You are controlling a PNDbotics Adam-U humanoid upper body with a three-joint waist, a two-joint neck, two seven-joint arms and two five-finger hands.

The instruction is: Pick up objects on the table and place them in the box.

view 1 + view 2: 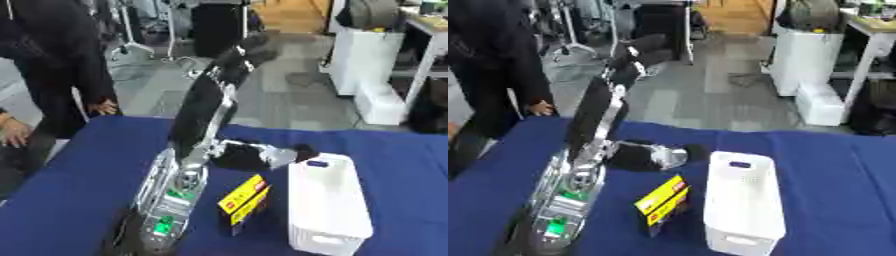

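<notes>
Black-and-silver arm [197, 130], green markings

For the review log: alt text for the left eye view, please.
A robot's left hand reaches across a blue table beside the far end of a white box. A yellow and red carton stands left of the box.

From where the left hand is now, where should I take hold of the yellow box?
Grip the yellow box across its two broad faces near the top edge, coming down from above. It stands on edge, tilted, close beside the white bin, so the bin side looks cramped. The left hand hangs just behind it.
</notes>
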